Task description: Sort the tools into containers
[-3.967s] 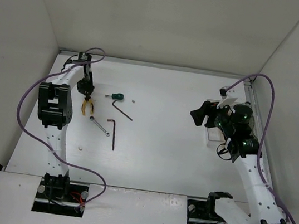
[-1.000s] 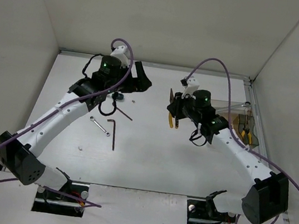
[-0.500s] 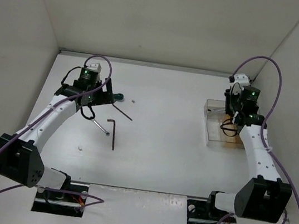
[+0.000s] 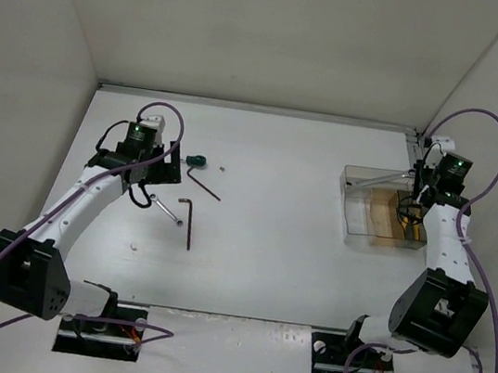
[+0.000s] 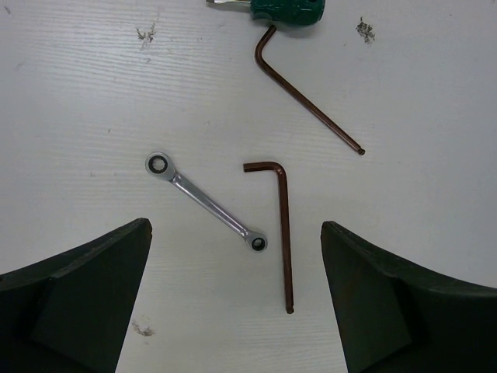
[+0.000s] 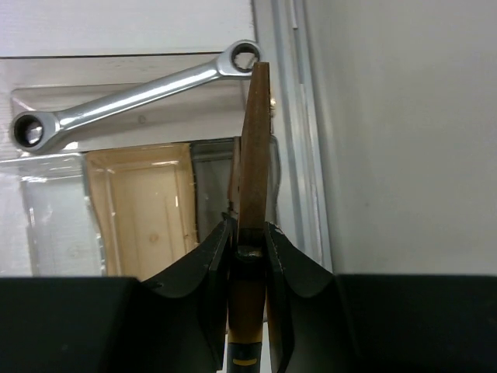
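My left gripper (image 5: 235, 228) hangs open above the table, and below the gap between its fingers lie a silver wrench (image 5: 206, 200) and a dark L-shaped hex key (image 5: 284, 233). Beyond them lie a second hex key (image 5: 309, 101) and the green-handled screwdriver (image 5: 287, 9). At the right, my right gripper (image 6: 250, 229) is shut on the yellow-handled pliers (image 6: 254, 155), nose forward over the right end of the containers. A second silver wrench (image 6: 132, 97) lies in the clear back container (image 4: 356, 173). The tan-bottomed container (image 4: 355, 232) sits in front of it.
A tiny loose screw (image 4: 222, 168) lies right of the screwdriver (image 4: 197, 159). White walls enclose the table on three sides, and the right wall stands close beside the containers. A metal rail (image 6: 291, 116) runs along that wall.
My right arm has carried the pliers from the table's middle to the right end of the containers. The left arm has drawn back and left, now over the wrench and hex key.
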{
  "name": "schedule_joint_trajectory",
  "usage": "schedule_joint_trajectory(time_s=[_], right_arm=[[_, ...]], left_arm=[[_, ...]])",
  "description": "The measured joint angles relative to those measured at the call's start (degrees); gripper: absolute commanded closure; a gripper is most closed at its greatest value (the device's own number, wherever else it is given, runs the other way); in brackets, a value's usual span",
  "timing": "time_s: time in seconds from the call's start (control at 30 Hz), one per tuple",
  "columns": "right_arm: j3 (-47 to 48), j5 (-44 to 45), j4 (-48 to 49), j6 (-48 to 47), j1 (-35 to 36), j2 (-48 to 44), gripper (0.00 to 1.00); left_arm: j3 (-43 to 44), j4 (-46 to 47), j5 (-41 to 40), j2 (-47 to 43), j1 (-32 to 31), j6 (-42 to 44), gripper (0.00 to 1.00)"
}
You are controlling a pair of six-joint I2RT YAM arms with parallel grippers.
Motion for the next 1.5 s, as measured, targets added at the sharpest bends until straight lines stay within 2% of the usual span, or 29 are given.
schedule_joint_trajectory(time_s=[0.27, 0.53, 1.0, 1.27, 1.5], right_arm=[[-0.07, 1.49, 3.41, 0.7, -4.11, 4.52, 1.0], [-0.98, 2.51, 6.01, 1.97, -4.04, 9.77, 1.0], [-3.54, 6.69, 10.34, 2.14, -4.02, 11.89, 0.98], [-4.26, 6.91, 10.93, 1.97, -4.0, 12.98, 0.91], [-4.28, 7.5, 11.32, 1.99, -3.67, 13.38, 0.75]], left_arm=[[0.11, 0.28, -0.24, 1.25, 0.02, 1.14, 0.14], [0.39, 0.31, -0.92, 3.41, 0.02, 1.2, 0.14], [0.92, 0.31, -1.55, 4.24, 0.04, 1.18, 0.15], [0.92, 0.33, -1.51, 4.31, 0.04, 1.18, 0.15], [0.92, 0.33, -1.31, 4.83, 0.04, 1.14, 0.15]])
